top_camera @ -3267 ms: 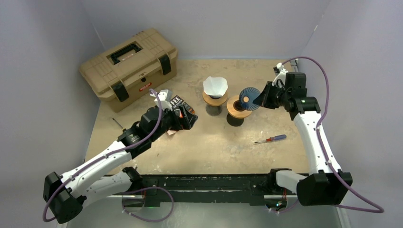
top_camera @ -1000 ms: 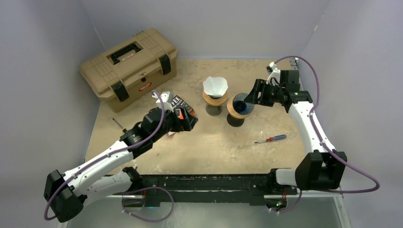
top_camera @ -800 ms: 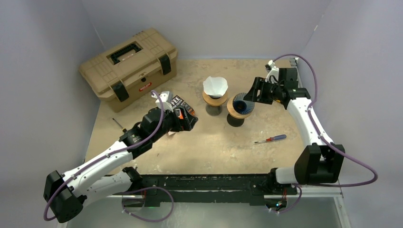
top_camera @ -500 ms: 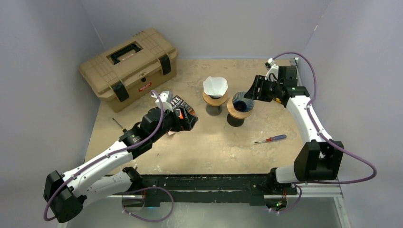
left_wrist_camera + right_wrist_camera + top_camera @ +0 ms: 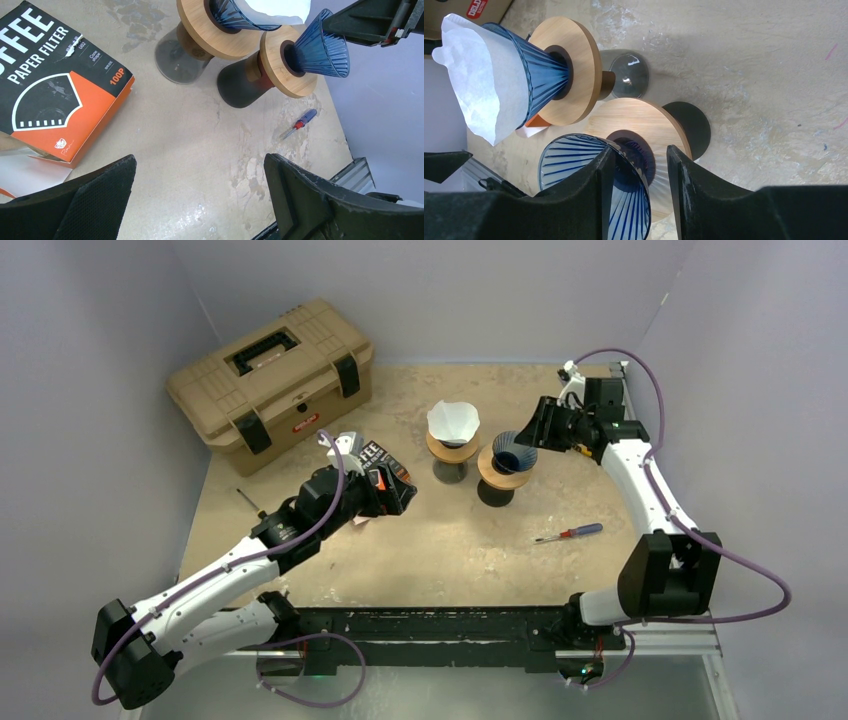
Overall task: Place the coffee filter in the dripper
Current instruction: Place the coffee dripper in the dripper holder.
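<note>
The left arm (image 5: 225,570) stretches diagonally over the table. Its left gripper (image 5: 199,162) is spread wide above bare tabletop, beside the paper filter box (image 5: 55,95). A white coffee filter (image 5: 476,85) sits in the left dripper (image 5: 541,75). Just to its right, the empty blue dripper (image 5: 579,170) leans in its wooden stand (image 5: 644,125). The right arm (image 5: 650,500) bends inward, with the right gripper (image 5: 640,150) half-closed astride that dripper's rim. It does not pinch the rim.
</note>
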`<control>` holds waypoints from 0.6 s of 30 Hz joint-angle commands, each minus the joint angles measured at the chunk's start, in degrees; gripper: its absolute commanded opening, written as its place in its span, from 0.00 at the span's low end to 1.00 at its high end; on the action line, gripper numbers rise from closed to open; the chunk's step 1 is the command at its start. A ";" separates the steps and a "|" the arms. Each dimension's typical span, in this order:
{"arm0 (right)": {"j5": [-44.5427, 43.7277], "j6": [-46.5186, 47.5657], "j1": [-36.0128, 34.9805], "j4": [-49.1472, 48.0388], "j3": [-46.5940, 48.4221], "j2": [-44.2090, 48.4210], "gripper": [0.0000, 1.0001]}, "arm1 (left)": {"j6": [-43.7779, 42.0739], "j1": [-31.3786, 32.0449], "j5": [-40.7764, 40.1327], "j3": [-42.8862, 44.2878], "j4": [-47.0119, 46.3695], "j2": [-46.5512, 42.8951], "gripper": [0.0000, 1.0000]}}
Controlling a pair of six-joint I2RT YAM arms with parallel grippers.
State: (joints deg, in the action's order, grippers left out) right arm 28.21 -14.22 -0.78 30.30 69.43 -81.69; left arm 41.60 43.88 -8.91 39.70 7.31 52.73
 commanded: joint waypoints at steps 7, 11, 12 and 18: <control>2.56 -1.10 -1.44 -3.45 1.70 0.17 0.48 | 0.64 -0.19 -0.67 0.42 0.02 -1.65 0.99; 1.81 -1.66 -2.65 -3.77 1.21 0.09 0.48 | 1.01 -0.12 -0.61 0.12 -0.10 -1.64 0.99; 1.55 -1.75 -2.76 -3.83 1.09 0.11 0.47 | 1.09 -0.19 -0.47 0.07 -0.10 -1.71 1.00; 0.75 -2.30 -3.57 -4.52 0.58 -0.08 0.43 | 1.21 -0.18 -0.48 0.02 0.06 -2.34 0.99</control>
State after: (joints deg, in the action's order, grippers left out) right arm 29.50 -15.81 -3.77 28.29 69.43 -81.76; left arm 41.85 43.86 -9.04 39.70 8.23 51.83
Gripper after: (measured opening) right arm 0.437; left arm 0.994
